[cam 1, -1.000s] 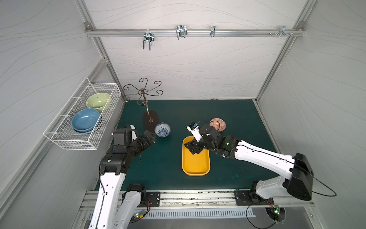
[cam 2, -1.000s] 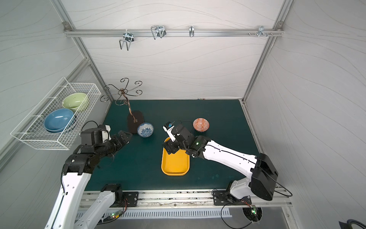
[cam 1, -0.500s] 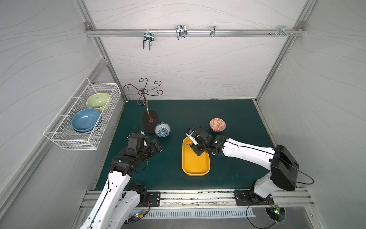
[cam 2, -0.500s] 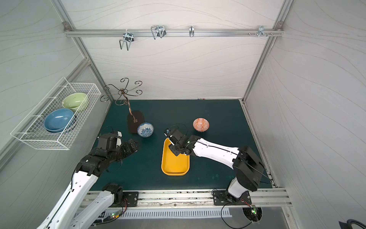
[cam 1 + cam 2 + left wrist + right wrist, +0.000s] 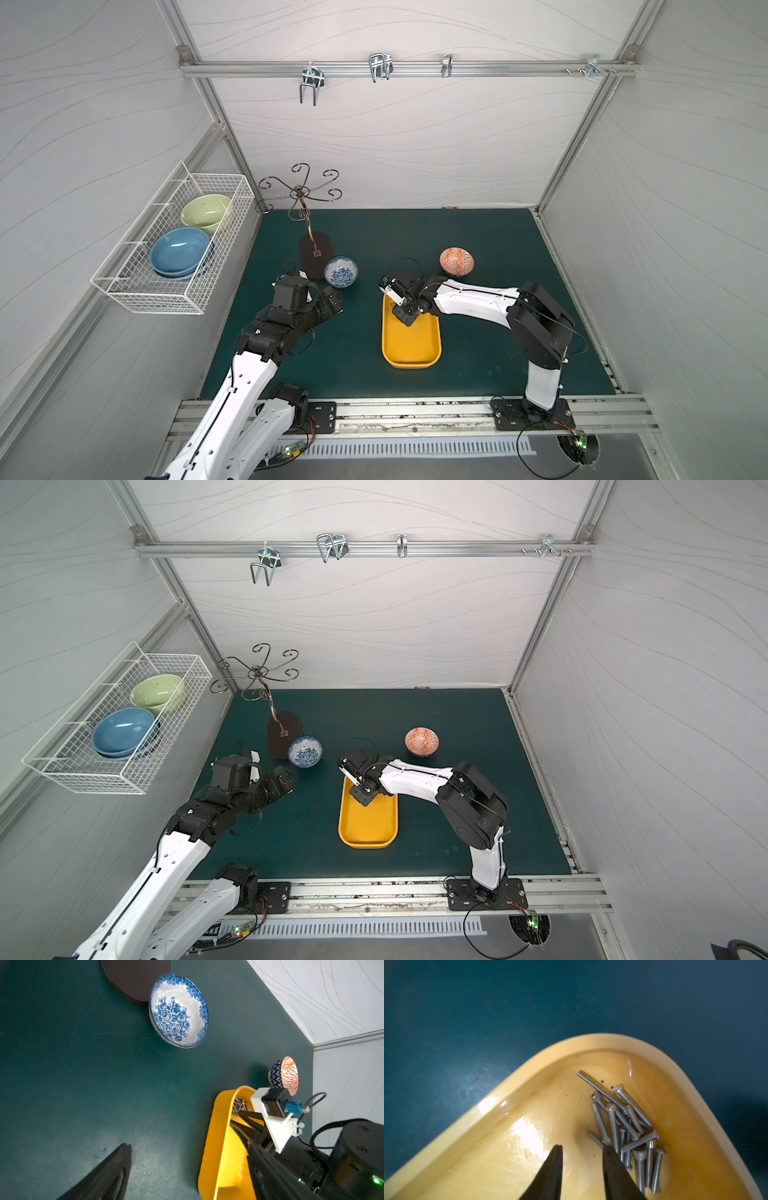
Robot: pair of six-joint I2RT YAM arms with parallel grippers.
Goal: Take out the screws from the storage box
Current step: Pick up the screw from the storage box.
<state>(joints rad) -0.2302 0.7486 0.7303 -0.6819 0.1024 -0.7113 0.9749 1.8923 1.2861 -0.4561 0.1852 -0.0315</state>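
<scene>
The screws [image 5: 627,1130] were heaped in one corner of the storage box [image 5: 571,1047]; none was seen outside it, so all removal was judged outstanding. The right gripper [image 5: 582,1147] was poised beside the heap, jaws partly apart, empty. The left gripper [image 5: 328,305] was spread wide, empty.

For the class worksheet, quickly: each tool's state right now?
Left tool: open, holding nothing.
Right tool: open with a narrow gap, empty, beside the screws.
</scene>
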